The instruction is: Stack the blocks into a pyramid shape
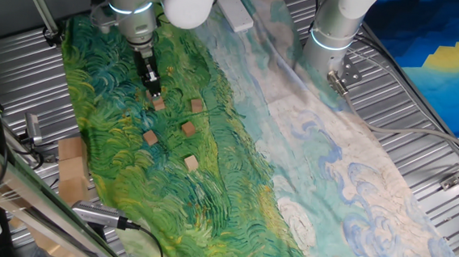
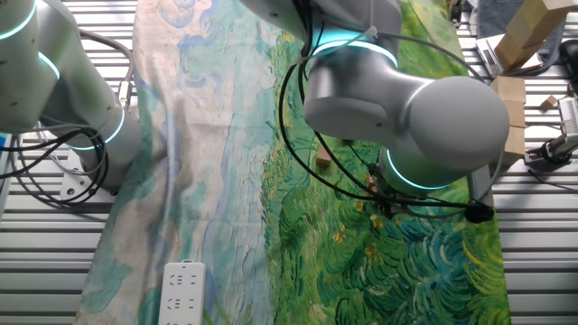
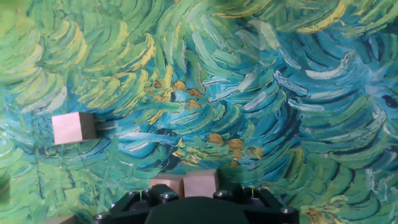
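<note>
Several small light-brown wooden blocks lie apart on the green painted cloth (image 1: 208, 200): one (image 1: 195, 105) at the back, one (image 1: 188, 129) in the middle, one (image 1: 149, 138) to the left and one (image 1: 190, 164) nearest the front. My gripper (image 1: 151, 89) points down over a further block (image 1: 157, 103), which sits right at its fingertips. The hand view shows that block (image 3: 200, 182) at the bottom edge against the dark gripper body, with another block (image 3: 73, 127) to the left. The fingers are hidden there. In the other fixed view the arm covers the gripper; one block (image 2: 322, 161) shows.
Large wooden blocks lie off the cloth's left edge on the ribbed metal table. A white power strip (image 2: 183, 291) rests on the pale part of the cloth. A second arm's base (image 1: 333, 30) stands at the back right. Wooden pieces (image 2: 528, 32) lie beyond the cloth.
</note>
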Available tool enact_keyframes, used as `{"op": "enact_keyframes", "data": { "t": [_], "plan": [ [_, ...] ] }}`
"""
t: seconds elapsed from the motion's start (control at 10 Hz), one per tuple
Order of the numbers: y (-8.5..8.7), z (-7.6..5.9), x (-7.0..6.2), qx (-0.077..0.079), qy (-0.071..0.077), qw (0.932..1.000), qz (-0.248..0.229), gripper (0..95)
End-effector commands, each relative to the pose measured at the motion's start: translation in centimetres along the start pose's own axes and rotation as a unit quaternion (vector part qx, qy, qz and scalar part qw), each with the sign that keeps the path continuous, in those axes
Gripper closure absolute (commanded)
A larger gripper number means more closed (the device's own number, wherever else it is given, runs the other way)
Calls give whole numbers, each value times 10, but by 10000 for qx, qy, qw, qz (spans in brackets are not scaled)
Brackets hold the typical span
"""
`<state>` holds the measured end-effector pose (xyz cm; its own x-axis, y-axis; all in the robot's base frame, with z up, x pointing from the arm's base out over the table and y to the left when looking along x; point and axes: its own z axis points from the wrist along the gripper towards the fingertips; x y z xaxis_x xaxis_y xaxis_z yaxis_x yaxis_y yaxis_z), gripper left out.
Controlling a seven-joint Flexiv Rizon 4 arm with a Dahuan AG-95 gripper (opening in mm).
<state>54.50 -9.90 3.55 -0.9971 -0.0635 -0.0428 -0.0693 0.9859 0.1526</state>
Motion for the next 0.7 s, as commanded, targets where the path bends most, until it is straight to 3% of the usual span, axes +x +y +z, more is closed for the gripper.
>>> {"op": "enact_keyframes", "data": {
  "t": [0.1, 0.2, 0.4, 0.7],
  "plan": [
    [-15, -14, 1, -49, 55, 9993, -369, 570],
    [-21, -19, 2, -42, 76, 9991, -406, 950],
    [-36, -24, 4, -58, 61, 9983, -577, 950],
    [-50, -22, 2, -32, 7, 9977, -683, 950]
  ]
}}
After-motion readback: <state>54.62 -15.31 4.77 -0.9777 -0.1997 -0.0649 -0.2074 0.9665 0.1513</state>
